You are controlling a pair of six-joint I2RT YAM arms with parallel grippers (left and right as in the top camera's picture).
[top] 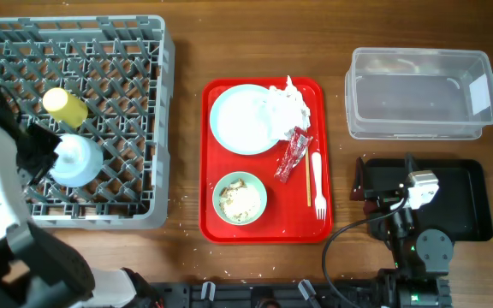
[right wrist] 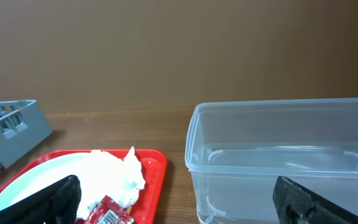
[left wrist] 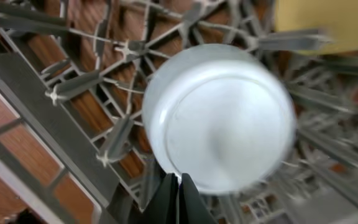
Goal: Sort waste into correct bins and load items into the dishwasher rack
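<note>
The grey dishwasher rack (top: pixel 135 51) at the left holds a yellow cup (top: pixel 64 107) and an upturned pale blue bowl (top: pixel 79 161). My left gripper (top: pixel 50 156) is at the bowl's left edge. In the left wrist view its fingers (left wrist: pixel 178 198) are shut together at the rim of the bowl (left wrist: pixel 222 118), with nothing between them. On the red tray (top: pixel 229 229) lie a pale blue plate (top: pixel 240 120), a crumpled napkin (top: pixel 288 106), a red wrapper (top: pixel 294 156), a green bowl with rice scraps (top: pixel 240 198), a white fork (top: pixel 317 184) and a wooden stick (top: pixel 307 178). My right gripper (top: pixel 375 190) is open and empty over the black tray (top: pixel 465 205).
The clear tub (top: pixel 419 92) stands at the back right, behind the black tray. The right wrist view shows the tub (right wrist: pixel 278 162), the red tray's corner (right wrist: pixel 157 160), the napkin (right wrist: pixel 114 174), the wrapper (right wrist: pixel 107 214) and a corner of the rack (right wrist: pixel 8 127).
</note>
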